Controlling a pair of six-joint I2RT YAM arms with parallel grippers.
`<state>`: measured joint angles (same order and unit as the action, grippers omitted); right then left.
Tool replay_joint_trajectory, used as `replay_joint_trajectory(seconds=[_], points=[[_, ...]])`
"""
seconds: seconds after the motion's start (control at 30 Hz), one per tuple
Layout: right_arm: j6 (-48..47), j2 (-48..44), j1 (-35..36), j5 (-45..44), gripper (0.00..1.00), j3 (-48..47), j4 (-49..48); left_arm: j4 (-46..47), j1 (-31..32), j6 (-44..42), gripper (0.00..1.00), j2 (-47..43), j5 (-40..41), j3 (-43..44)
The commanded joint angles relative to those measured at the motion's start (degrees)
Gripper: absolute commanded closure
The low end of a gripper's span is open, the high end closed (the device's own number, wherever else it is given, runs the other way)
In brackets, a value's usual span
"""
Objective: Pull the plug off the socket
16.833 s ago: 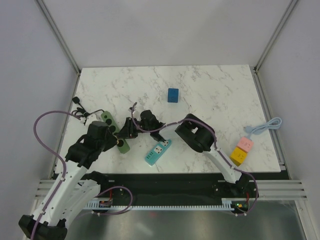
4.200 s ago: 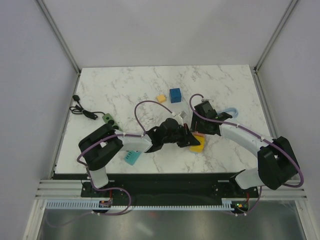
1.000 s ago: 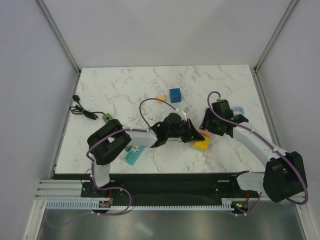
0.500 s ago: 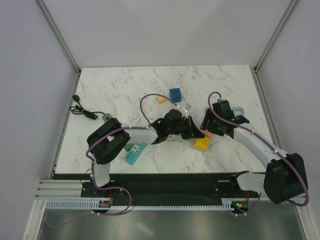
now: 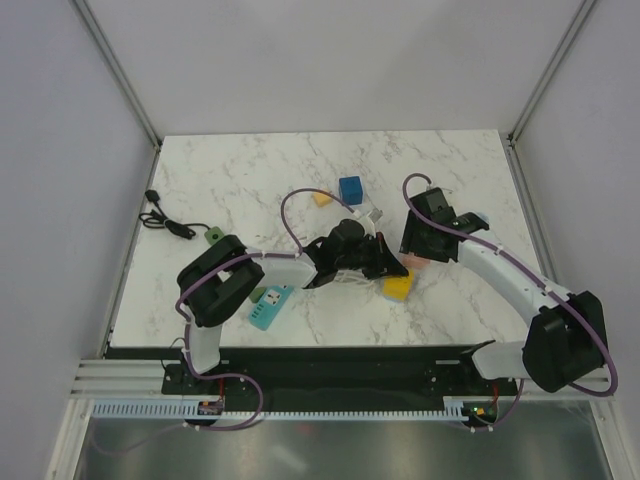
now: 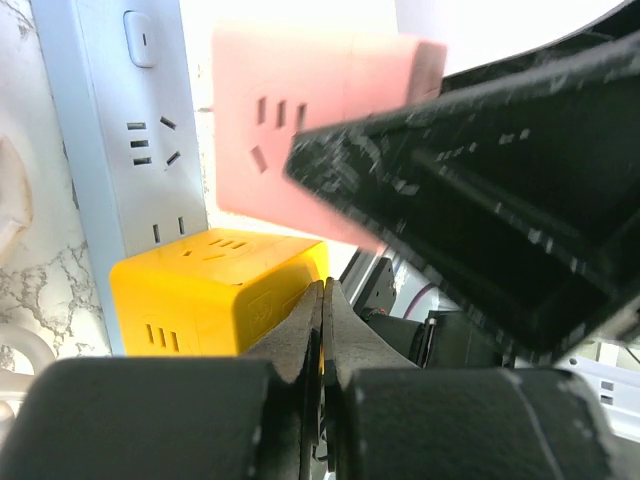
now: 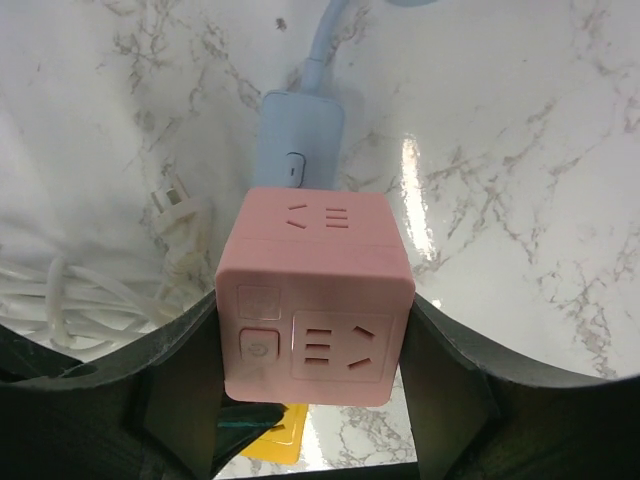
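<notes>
Right jaws clamp pink cube plug (image 7: 315, 290), button and sockets on face; left jaws pressed together.

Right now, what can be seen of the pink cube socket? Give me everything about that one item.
The pink cube socket looks like matte plastic with rounded edges. Its facing side carries a slotted outlet, a round button and a small square panel; the top side has more slots. It sits level, clamped on two opposite sides by the right end effector, directly in front of the pale blue power strip, with the yellow cube close by. Whether it is plugged in cannot be told.
</notes>
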<state>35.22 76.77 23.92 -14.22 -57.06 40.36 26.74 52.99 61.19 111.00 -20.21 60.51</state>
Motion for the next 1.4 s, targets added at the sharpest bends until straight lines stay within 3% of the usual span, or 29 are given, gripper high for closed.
replay_joint_trajectory(seconds=[0.0,0.3,0.43,0.53,0.63,0.77,0.93,1.13,1.37], points=[[-1.99,-3.2,-2.99,-3.02,1.0,-1.12,0.78,-13.74,-0.7,-6.69,0.98,3.7,6.15,-2.24],[-4.9,-8.66,-9.86,6.65,1.0,0.01,-8.7,-11.71,-0.96,-10.12,0.97,-2.62,2.89,-2.15],[-2.62,-7.17,-10.39,9.38,1.0,2.56,-18.54,-11.62,-2.36,-11.7,0.87,-7.19,1.14,-1.98],[-0.42,-5.15,-10.47,9.91,1.0,5.19,-29.08,-11.89,-3.68,-12.76,0.65,-11.85,-0.44,-2.59],[2.21,-1.65,-10.65,9.04,1.0,6.78,-39.72,-12.24,-5.43,-13.99,0.55,-17.21,-1.06,-4.34],[5.99,5.48,-10.74,9.47,1.0,6.96,-54.29,-15.04,-7.64,-16.45,0.5,-25.9,-1.41,-7.5],[9.07,17.15,-10.65,11.14,1.0,4.33,-63.9,-18.83,-10.98,-19.61,0.41,-34.09,-1.85,-10.93],[12.5,25.61,-10.13,13.51,1.0,4.41,-76.37,-19.8,-12.39,-20.58,0.37,-39.89,-2.38,-16.29],[12.76,30.8,-10.04,15.7,0.99,6.17,-84.65,-19.54,-13.35,-21.02,0.39,-39.11,-2.91,-17.62]])
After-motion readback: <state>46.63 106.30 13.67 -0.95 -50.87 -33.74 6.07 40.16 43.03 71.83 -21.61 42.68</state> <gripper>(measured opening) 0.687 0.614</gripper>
